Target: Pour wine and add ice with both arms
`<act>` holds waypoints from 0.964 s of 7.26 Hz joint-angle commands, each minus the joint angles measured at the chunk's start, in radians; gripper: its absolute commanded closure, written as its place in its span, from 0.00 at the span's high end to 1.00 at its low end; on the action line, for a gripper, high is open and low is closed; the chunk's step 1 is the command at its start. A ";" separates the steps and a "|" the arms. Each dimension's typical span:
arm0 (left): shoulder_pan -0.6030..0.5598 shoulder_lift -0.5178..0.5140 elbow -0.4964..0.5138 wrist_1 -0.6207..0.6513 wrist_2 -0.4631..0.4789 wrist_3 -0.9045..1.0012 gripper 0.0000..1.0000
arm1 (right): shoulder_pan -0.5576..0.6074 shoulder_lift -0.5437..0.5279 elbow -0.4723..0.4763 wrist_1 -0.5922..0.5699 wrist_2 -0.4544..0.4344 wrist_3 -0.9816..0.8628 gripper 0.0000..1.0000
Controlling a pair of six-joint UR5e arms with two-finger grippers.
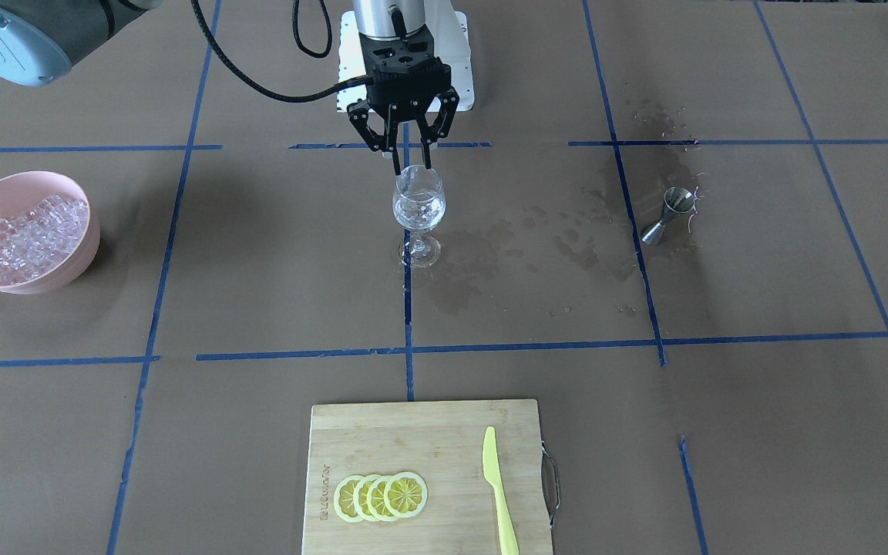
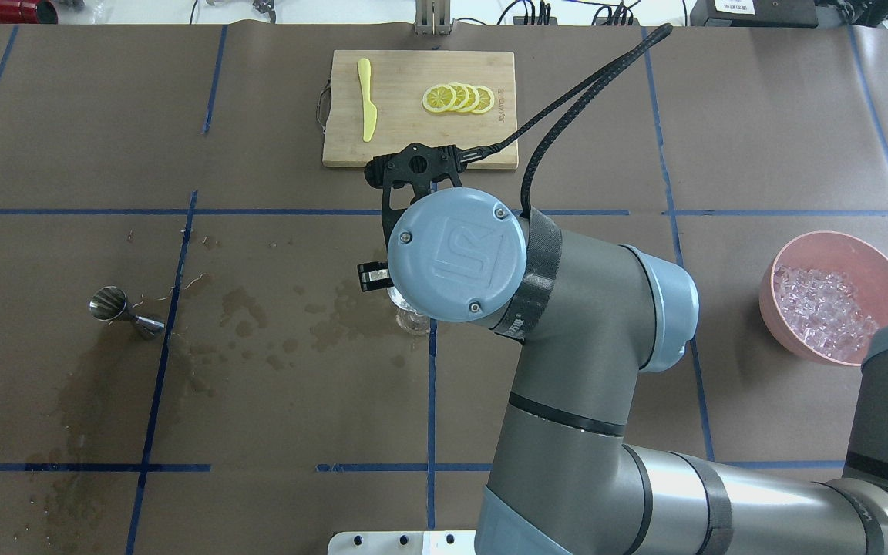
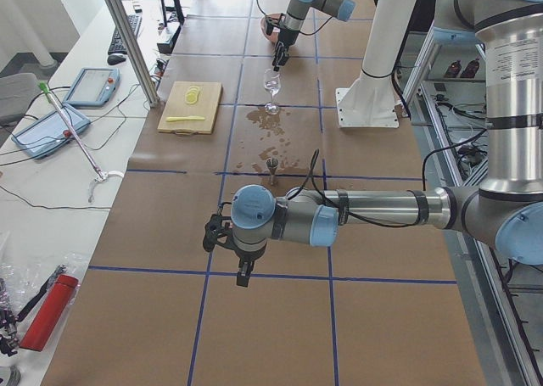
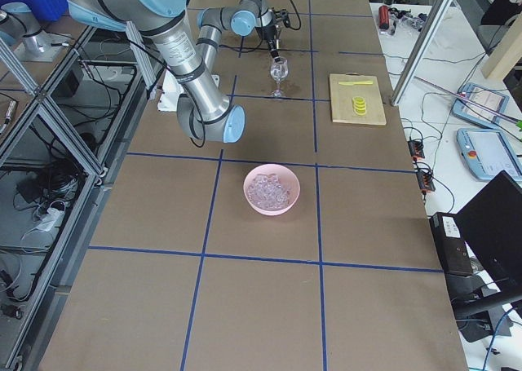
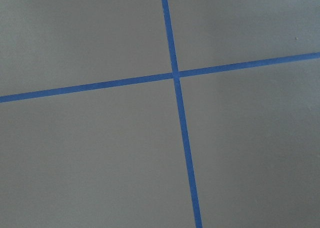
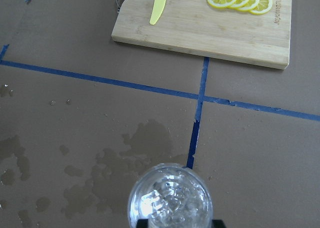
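- right gripper [image 1: 412, 167] sits just over the glass [image 1: 418, 206], fingers narrowly apart, empty — so ice [image 1: 37, 235] drops straight in
- left gripper [image 3: 242, 274] parked well clear; it's empty, can't tell if it's open

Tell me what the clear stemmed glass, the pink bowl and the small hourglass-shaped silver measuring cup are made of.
Clear stemmed glass: glass, or possibly clear plastic; transparent, glinting.
Pink bowl: likely matte plastic; even colour, dull sheen.
Hourglass-shaped silver measuring cup: metal, probably steel; grey reflective sheen.
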 commanded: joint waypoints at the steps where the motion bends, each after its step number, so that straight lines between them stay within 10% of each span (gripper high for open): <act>1: -0.001 0.002 0.000 0.000 0.000 0.000 1.00 | 0.001 0.001 0.006 -0.008 0.010 -0.009 1.00; 3: 0.000 0.002 -0.003 0.000 0.000 0.002 1.00 | 0.056 -0.008 0.015 -0.039 0.044 -0.058 1.00; 7: -0.001 0.002 -0.003 0.002 0.002 0.006 1.00 | 0.451 -0.199 0.046 -0.028 0.440 -0.498 1.00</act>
